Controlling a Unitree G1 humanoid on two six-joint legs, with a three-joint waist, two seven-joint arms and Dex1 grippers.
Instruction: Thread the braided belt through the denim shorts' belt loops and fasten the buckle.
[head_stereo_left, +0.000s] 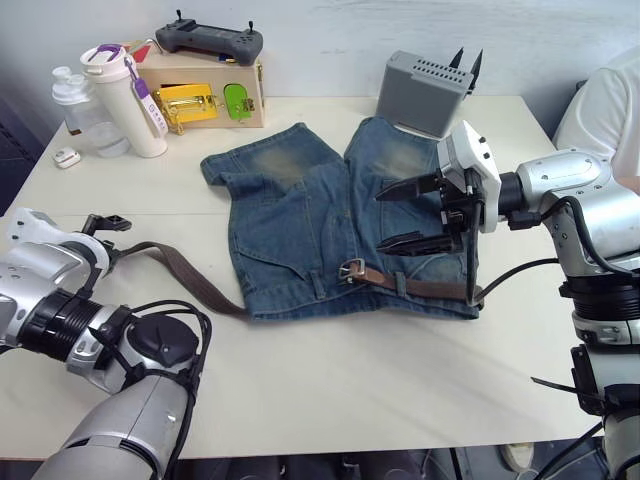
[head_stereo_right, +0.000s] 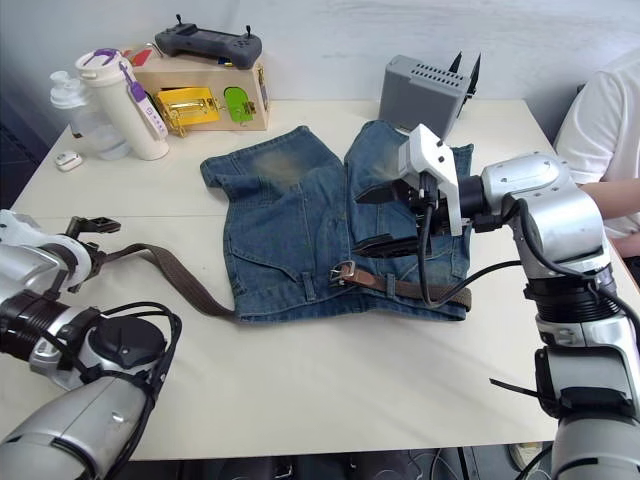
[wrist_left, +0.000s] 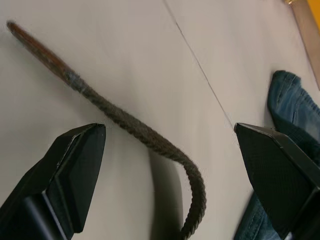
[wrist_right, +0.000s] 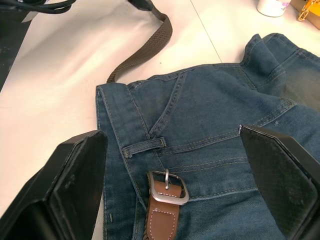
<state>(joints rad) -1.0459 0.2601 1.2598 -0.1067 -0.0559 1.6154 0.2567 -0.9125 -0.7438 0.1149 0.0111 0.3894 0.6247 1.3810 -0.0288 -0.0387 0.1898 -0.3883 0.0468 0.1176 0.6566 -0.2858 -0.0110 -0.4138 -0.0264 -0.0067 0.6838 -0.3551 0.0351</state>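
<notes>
My right gripper (head_stereo_left: 412, 214) hovers spread over the denim shorts (head_stereo_left: 300, 215), above the buckle (wrist_right: 168, 187) at the waistband. My left gripper (wrist_left: 170, 150), also spread, straddles the braided belt (wrist_left: 150, 137) tail on the table, ready to feed it.

I see the denim shorts (head_stereo_left: 335, 220) lying mid-table (head_stereo_left: 330, 380), waistband toward the near edge. The braided belt (head_stereo_left: 195, 280) runs along it, the buckle (head_stereo_left: 351, 271) near its middle, the tail trailing off left. Far left stand bottles (head_stereo_left: 125, 100); a box (head_stereo_left: 205, 95) sits just right of them.
</notes>
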